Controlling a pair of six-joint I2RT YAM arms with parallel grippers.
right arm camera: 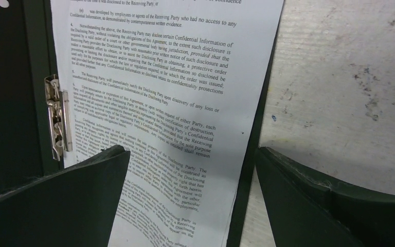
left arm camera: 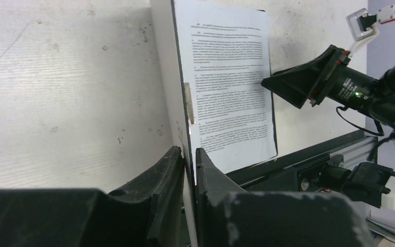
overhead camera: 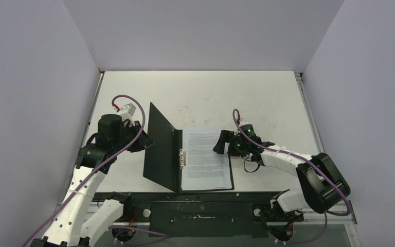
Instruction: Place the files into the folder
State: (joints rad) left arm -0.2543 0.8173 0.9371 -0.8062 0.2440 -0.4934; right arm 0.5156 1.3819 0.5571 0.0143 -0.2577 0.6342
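1. Two arms work an open folder near the middle of the worktop's near edge. The files lie flat on its right inner half, just beside the metal spine clip.
2. Judging by that layout, the sheets are in and the closing step is in hand. The raised cover needs swinging down toward the right edge, over the paper, once the other arm clears its path.
3. The left gripper, reaching in from the left edge on a bent arm, pinches the free edge of the front cover, which stands steeply tilted.
4. The right gripper, on an arm stretched low from the near right corner, hovers with jaws spread across the sheets' right margin, gripping nothing. Whether it touches the paper cannot be told.
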